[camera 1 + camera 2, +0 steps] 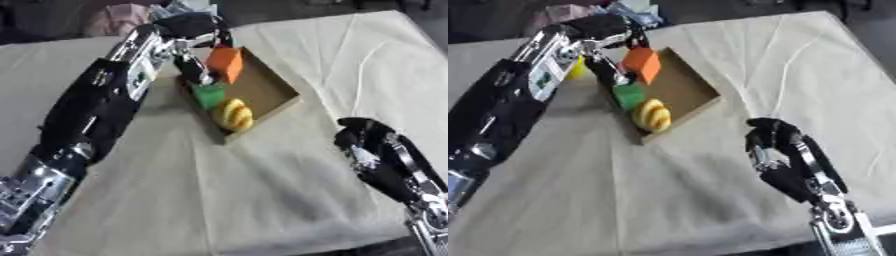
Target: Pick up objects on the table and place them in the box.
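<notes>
A shallow cardboard box (273, 89) lies on the cream tablecloth at the middle back. In it sit a green block (208, 94) and a yellow ribbed thing (234, 114) near the front corner. An orange block (227, 63) hangs tilted over the box's far left corner. My left hand (187, 26) comes in over the box's left wall, and its fingers (191, 66) are curled against the orange block. My right hand (768, 139) hovers at the lower right, well clear of the box, fingers relaxed and holding nothing.
A small yellow thing (577, 68) shows on the cloth left of the box, mostly hidden behind my left arm. Pink and pale things (124, 15) lie past the table's far edge. Creased cloth (367, 65) stretches right of the box.
</notes>
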You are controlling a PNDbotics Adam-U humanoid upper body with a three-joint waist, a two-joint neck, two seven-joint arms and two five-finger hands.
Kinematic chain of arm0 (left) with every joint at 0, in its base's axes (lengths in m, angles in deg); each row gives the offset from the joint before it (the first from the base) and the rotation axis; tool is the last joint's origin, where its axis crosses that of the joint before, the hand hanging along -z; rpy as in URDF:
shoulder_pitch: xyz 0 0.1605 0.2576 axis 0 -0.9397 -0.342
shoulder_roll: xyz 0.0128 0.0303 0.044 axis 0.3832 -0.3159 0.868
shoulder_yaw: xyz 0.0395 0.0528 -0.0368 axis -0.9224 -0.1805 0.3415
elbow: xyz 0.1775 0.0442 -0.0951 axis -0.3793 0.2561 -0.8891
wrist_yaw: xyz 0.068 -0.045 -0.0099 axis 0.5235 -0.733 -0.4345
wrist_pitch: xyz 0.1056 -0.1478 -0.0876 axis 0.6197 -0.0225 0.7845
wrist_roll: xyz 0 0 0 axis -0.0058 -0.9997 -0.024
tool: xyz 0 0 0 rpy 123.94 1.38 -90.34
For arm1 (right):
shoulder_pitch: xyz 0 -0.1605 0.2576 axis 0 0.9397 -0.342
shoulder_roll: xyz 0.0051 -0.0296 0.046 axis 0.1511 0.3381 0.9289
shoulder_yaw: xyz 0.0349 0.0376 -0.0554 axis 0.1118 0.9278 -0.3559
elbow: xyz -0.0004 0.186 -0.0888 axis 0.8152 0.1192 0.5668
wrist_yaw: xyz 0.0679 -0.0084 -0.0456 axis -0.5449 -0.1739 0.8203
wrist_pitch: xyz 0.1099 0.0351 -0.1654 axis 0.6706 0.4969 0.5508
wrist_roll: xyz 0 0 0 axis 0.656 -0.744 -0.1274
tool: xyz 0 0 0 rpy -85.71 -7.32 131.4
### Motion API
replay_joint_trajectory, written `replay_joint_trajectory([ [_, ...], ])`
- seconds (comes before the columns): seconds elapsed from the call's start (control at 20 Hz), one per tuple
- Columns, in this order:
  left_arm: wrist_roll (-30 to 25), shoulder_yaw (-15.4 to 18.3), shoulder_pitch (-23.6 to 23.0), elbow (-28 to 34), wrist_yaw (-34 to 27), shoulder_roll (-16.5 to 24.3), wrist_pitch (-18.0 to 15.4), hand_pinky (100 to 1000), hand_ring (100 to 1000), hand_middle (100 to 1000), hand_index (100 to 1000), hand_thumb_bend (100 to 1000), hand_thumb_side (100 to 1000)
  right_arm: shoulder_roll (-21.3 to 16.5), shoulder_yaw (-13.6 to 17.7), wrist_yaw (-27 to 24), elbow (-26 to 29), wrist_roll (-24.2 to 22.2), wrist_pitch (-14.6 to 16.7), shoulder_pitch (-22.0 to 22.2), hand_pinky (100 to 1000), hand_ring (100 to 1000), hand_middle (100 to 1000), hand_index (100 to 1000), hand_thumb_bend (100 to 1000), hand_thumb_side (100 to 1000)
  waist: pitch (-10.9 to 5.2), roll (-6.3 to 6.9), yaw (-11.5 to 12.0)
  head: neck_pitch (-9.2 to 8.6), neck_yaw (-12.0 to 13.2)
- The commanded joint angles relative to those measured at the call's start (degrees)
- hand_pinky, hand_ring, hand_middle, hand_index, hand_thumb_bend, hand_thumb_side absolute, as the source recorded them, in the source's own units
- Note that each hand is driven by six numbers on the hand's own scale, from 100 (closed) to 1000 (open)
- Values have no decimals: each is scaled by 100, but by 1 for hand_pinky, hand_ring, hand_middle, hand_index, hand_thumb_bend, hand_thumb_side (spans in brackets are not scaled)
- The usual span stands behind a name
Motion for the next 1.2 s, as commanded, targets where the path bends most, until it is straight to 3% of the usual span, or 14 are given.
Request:
replay_joint_trajectory([
  [0.05,217,-48,86,-21,120,-84,-88,718,691,728,787,346,146,-11,-5,-38,81,-31,9,-76,648,633,588,777,100,516,-19,-69,-15,25,29],
  [0.45,-91,-225,-17,15,138,-119,-332,746,738,798,872,381,202,-4,-4,-33,82,-34,12,-79,648,633,588,777,100,514,-35,-71,-3,25,31],
  [0.7,-129,-167,-19,143,-3,12,-295,728,700,758,841,339,175,-6,10,-25,76,-20,7,-66,648,634,589,777,100,513,-50,-72,30,25,-4],
  [0.95,33,26,31,376,-423,394,-26,708,671,731,823,311,156,-19,46,-5,67,15,0,-48,647,634,589,777,100,514,-65,-50,90,25,-66],
  [1.2,193,259,47,471,-583,887,415,718,685,747,836,353,161,-41,69,8,60,43,0,-34,647,634,589,777,100,513,-81,-10,143,25,-140],
])
